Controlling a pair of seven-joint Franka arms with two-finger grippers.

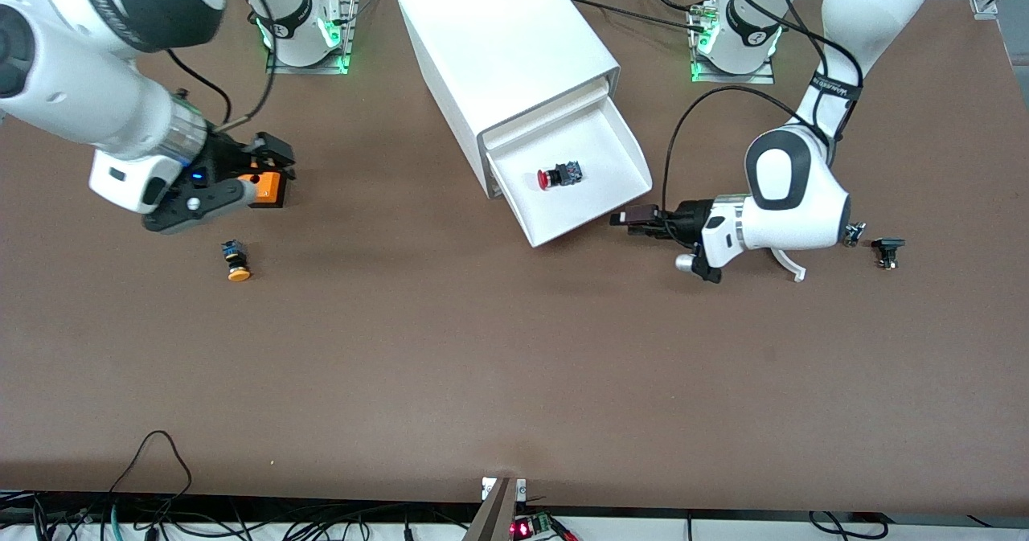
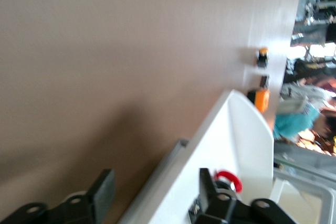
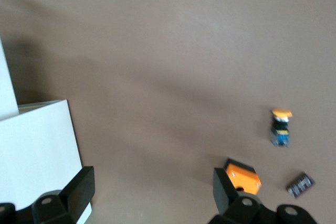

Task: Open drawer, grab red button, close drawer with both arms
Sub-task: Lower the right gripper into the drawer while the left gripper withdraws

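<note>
The button (image 1: 559, 176) lies in the open drawer (image 1: 623, 143); left tool (image 1: 635, 221), released beside the drawer front, should withdraw; right tool (image 1: 269, 173), released and already moving, should descend squarely.

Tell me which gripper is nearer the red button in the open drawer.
Left. The left gripper sits open beside the drawer, close to the red button. The right gripper is open over the orange cube, toward the right arm's end of the table.
</note>
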